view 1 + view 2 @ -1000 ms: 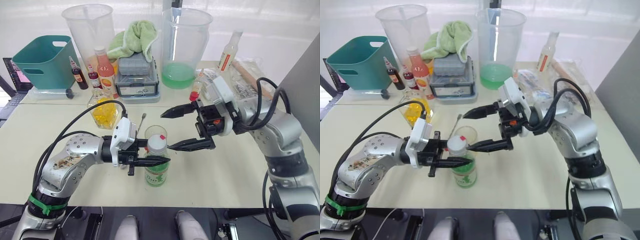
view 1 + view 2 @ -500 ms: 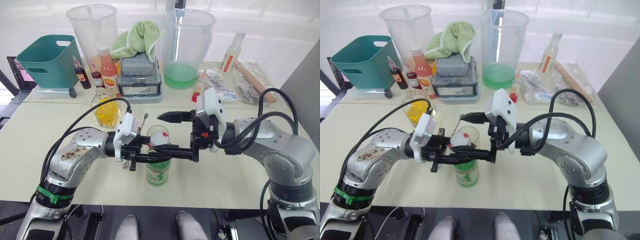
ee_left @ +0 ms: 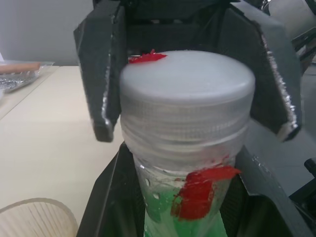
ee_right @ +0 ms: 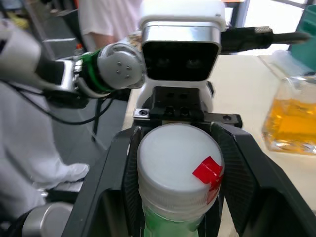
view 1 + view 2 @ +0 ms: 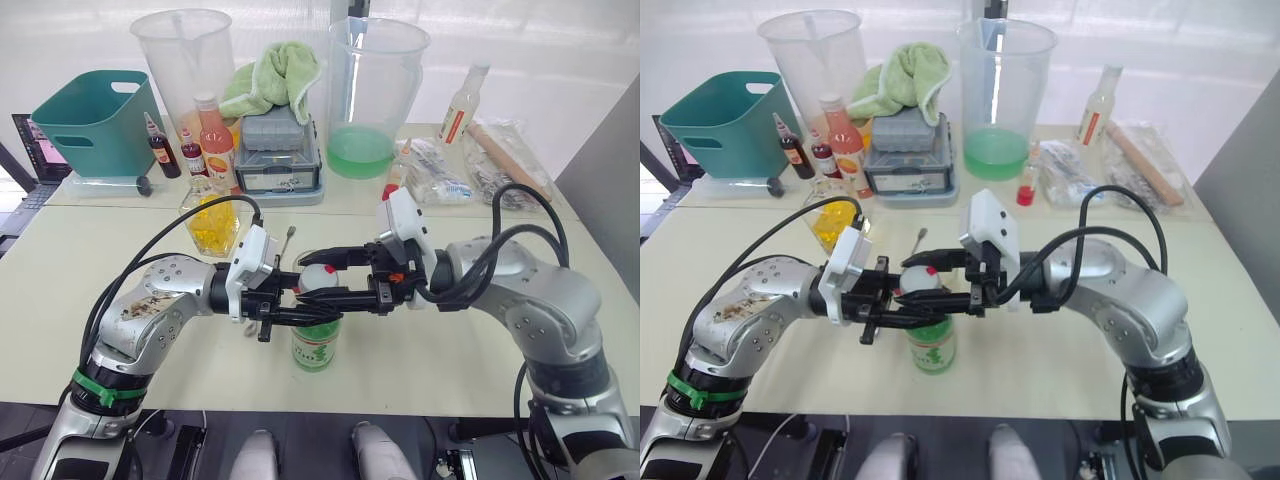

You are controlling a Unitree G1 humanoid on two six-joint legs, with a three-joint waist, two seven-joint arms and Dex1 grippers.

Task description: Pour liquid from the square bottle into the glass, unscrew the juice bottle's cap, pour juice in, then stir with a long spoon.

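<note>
- Standing upright near the front middle of the pale table (image 5: 480, 345), the juice bottle (image 5: 315, 345) holds green liquid and carries a green-and-white label.
- The left gripper (image 5: 312, 316) is clamped around the bottle's neck, just under the cap (image 5: 318, 279), which is white with a red mark on top.
- The right gripper (image 5: 322, 275) reaches in from the opposite side, its two black fingers set on either side of the cap and closed on it.
- The glass (image 3: 34, 216) stands close beside the bottle.
- The square bottle (image 5: 213, 224), with yellow contents, sits further back to the left.
- The long spoon (image 5: 286, 240) lies on the table just behind the grippers.
</note>
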